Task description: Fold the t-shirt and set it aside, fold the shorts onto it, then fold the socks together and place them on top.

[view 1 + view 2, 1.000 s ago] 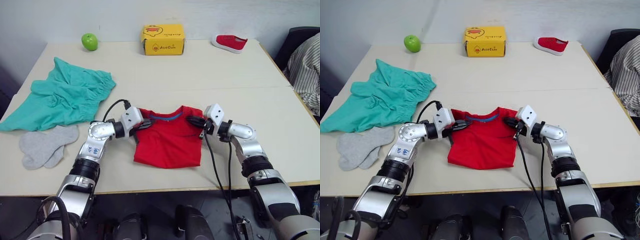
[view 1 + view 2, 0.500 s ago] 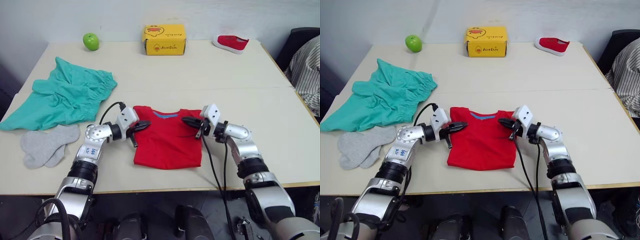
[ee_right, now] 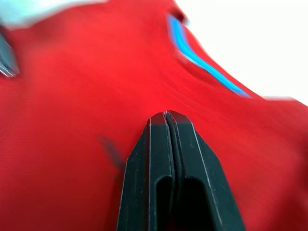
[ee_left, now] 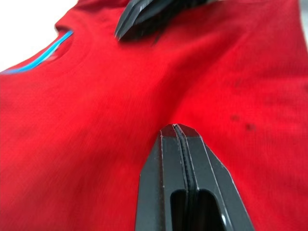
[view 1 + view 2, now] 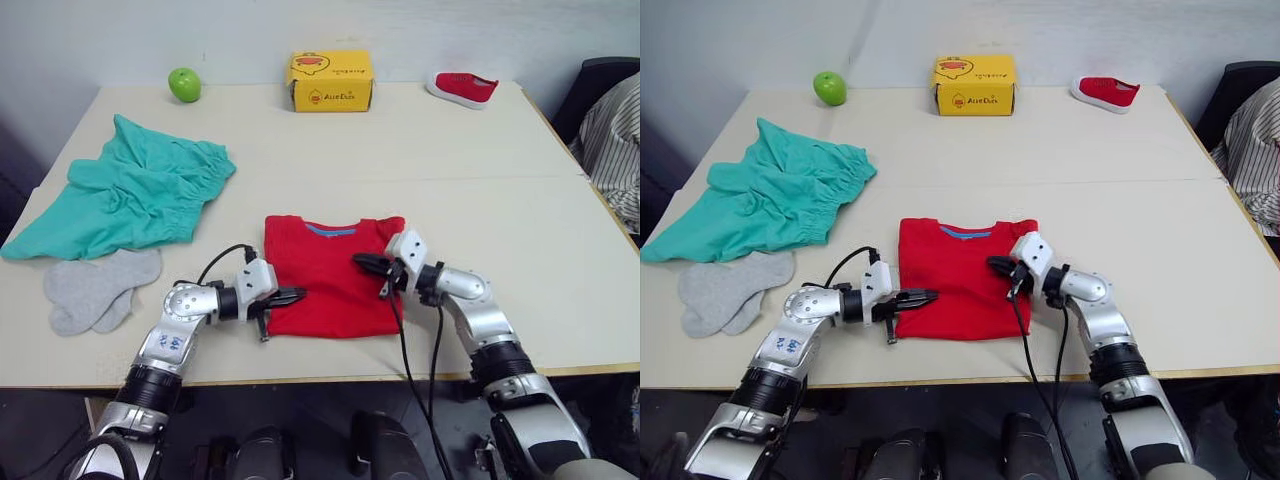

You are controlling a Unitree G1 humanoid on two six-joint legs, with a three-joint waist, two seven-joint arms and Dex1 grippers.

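Near the front edge of the surface [image 5: 480, 150] the t-shirt [image 5: 330, 275] lay as a flat, neat rectangle, with the shorts [image 5: 125, 195] and the socks [image 5: 95, 288] well apart on the robot's left. The left gripper [image 5: 290, 296] was at its near left corner and the right gripper [image 5: 362, 262] over its right part, both with jaws pressed together and holding no cloth. To finish this step well, I think both grippers should take matching edges and carry the folded shirt aside evenly, so that the layers do not slip open.
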